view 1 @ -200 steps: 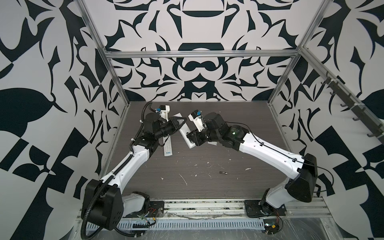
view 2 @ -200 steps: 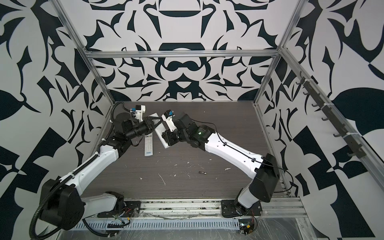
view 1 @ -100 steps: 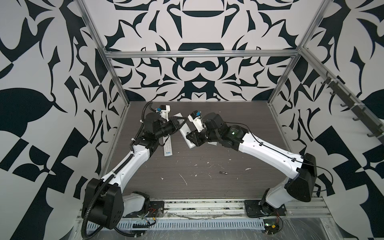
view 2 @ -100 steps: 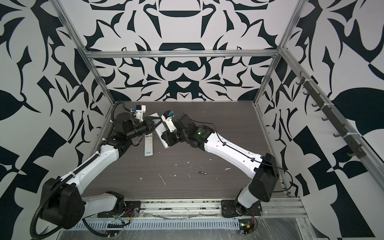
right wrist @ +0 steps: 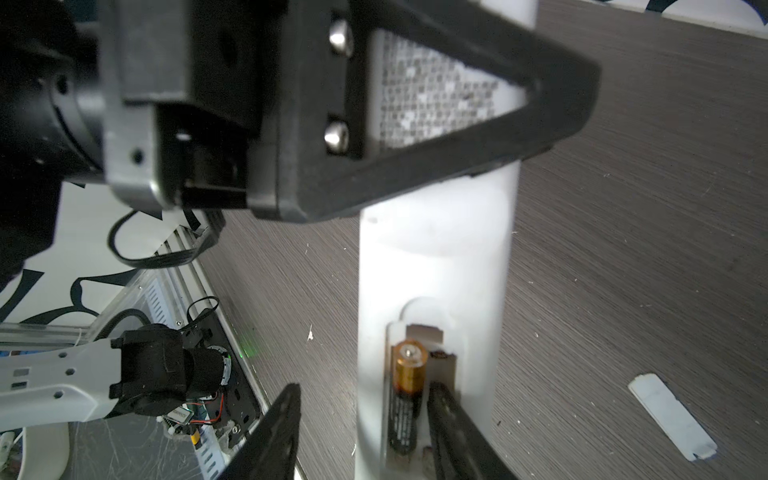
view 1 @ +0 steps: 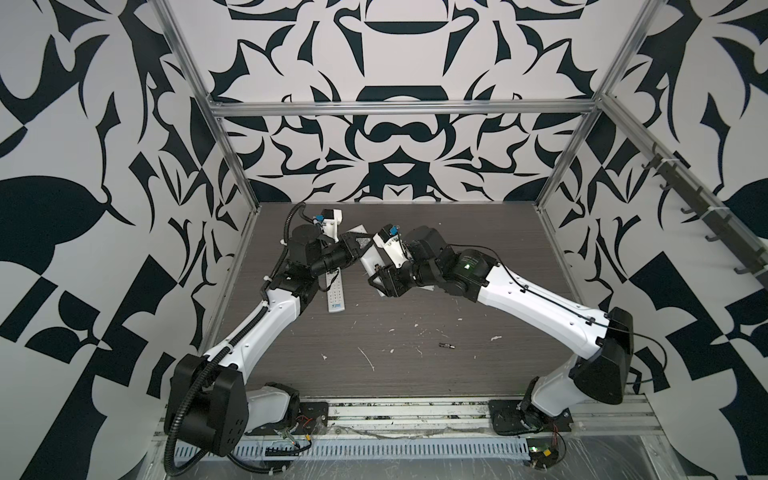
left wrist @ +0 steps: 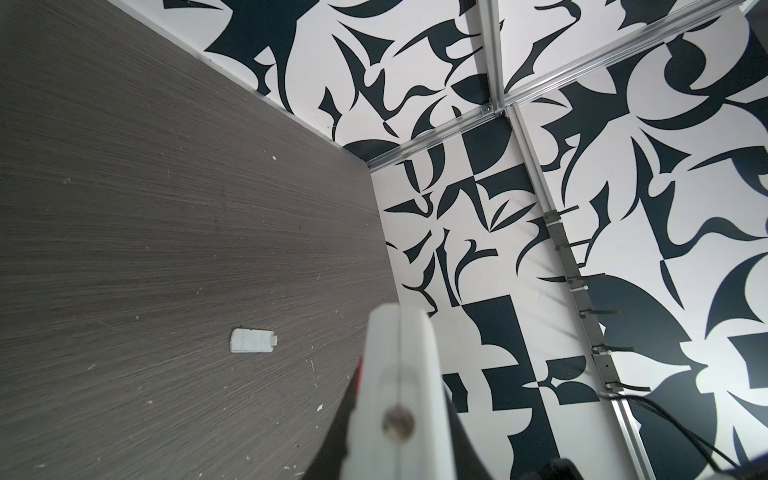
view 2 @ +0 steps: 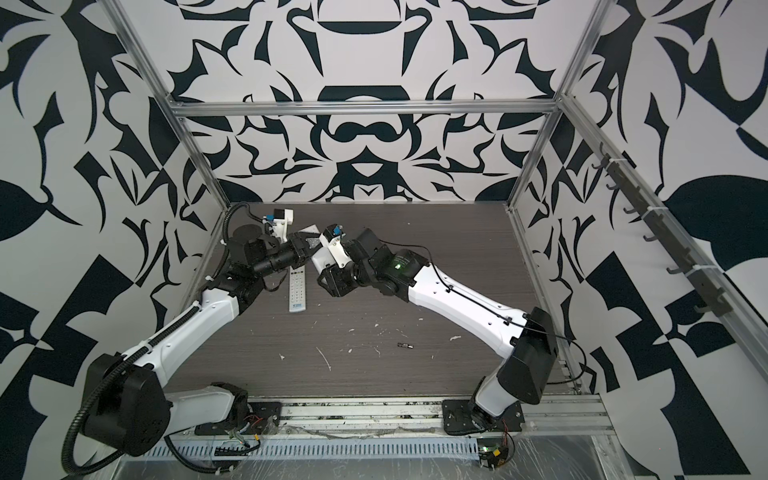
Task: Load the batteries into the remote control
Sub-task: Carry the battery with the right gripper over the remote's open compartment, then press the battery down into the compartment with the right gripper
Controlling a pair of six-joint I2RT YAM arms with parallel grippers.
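The dark wood-grain table (view 1: 415, 382) stands between black-and-white walls (view 1: 395, 62). Two remotes: the flat remote (view 1: 336, 291) lies on it, and the left claw (view 1: 360, 246) clamps the lifted remote (right wrist: 436, 257). Two batteries: the seated battery (right wrist: 409, 399) fills one slot of that remote, and the loose battery (view 1: 446, 344) lies on the table. One cover (left wrist: 253, 340) lies there. The right claw (right wrist: 363, 390) is parted and empty.

Black-and-white patterned walls (view 1: 395, 62), aluminium frame bars (view 1: 399, 109), dark grey woodgrain tabletop (view 1: 415, 374), hook rail (view 1: 715, 212)

— What is carried by the dark tabletop (view 1: 415, 382)?
— A white remote (view 1: 336, 294) is laid flat at left; one battery (view 1: 446, 344) is seen among scattered white scraps (view 1: 368, 358); a white cover (left wrist: 252, 340) is laid apart.
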